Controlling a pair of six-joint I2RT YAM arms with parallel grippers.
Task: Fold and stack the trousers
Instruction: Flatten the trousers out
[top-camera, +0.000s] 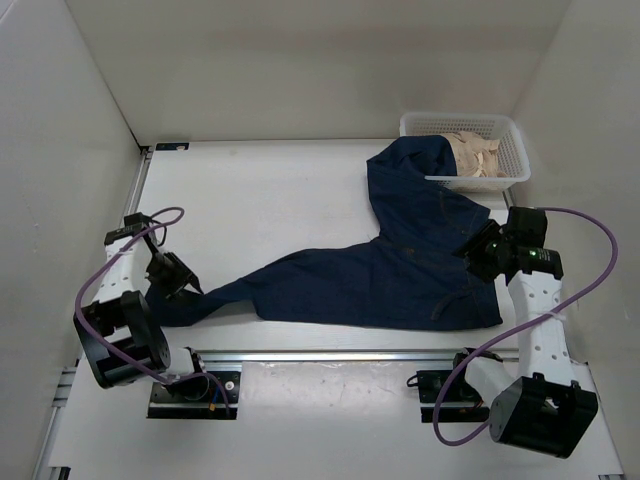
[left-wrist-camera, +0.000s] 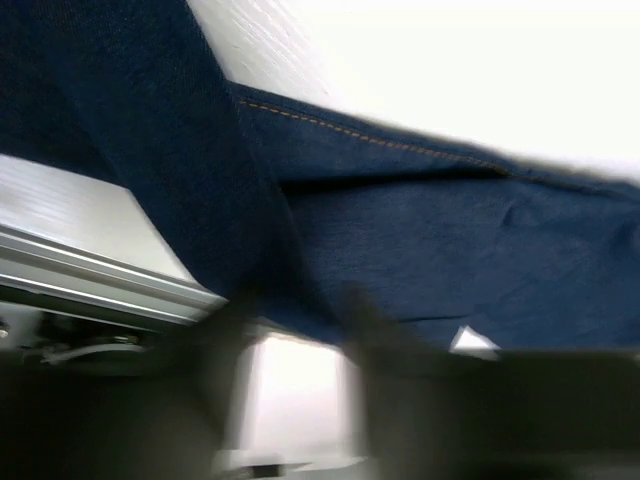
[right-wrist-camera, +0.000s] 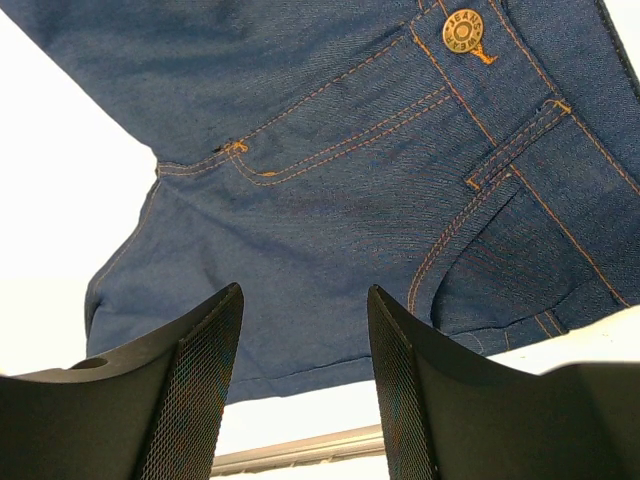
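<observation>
The dark navy jeans (top-camera: 380, 280) lie spread on the white table. One leg runs left to my left gripper (top-camera: 188, 285); the other bends up to the basket. The waistband lies at the right. My left gripper (left-wrist-camera: 295, 312) shows blurred in its wrist view, with a bright gap between its fingers, at the hem of the leg (left-wrist-camera: 450, 250). My right gripper (top-camera: 478, 258) hovers open over the waist end. In its wrist view (right-wrist-camera: 305, 292) the jaws stand wide apart above the denim (right-wrist-camera: 330, 150), near the pocket stitching and brass button (right-wrist-camera: 463, 30).
A white mesh basket (top-camera: 515, 160) at the back right holds beige cloth (top-camera: 475, 155); one jeans leg rests against it. An aluminium rail (top-camera: 350, 355) runs along the near table edge, also seen in the left wrist view (left-wrist-camera: 90, 270). White walls enclose three sides.
</observation>
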